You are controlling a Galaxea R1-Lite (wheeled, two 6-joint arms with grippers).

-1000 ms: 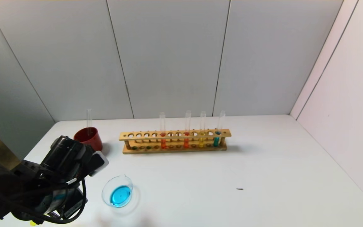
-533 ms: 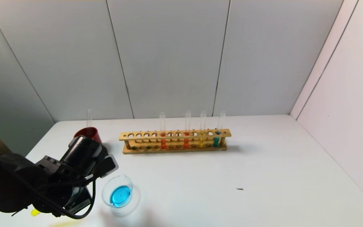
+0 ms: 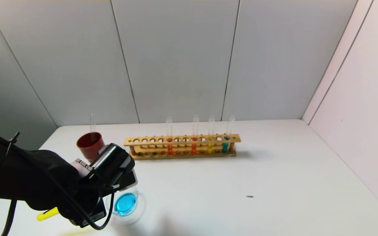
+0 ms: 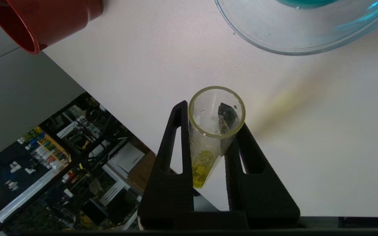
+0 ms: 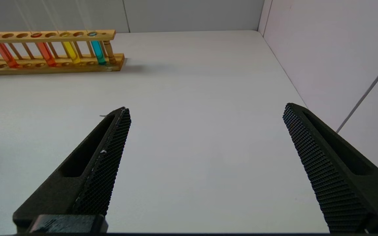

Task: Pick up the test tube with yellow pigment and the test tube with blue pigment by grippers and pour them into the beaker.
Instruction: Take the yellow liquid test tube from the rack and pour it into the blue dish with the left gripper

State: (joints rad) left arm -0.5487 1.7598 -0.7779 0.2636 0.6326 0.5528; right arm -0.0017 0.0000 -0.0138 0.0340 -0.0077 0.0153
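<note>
The left gripper (image 4: 208, 131) pinches the yellow test tube (image 4: 213, 131) near its mouth beside the beaker (image 3: 123, 201); thin, slippery glass, probably fragile.

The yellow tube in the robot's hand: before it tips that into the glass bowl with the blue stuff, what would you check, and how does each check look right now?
1. Grip: the left gripper is clamped on the slim clear test tube with yellow liquid. Ok.
2. Liquid left to pour: some yellow sits at the tube's closed end. Ok.
3. Mouth over the low clear glass beaker: in the left wrist view the tube's mouth is short of the beaker's rim. Not ok.
4. Beaker upright, holding blue liquid. Ok.
5. Dark red cup out of the way: it stands beyond the beaker, toward the wall. Ok.
6. Right gripper open, over bare white table, away from the pour. Ok.
</note>
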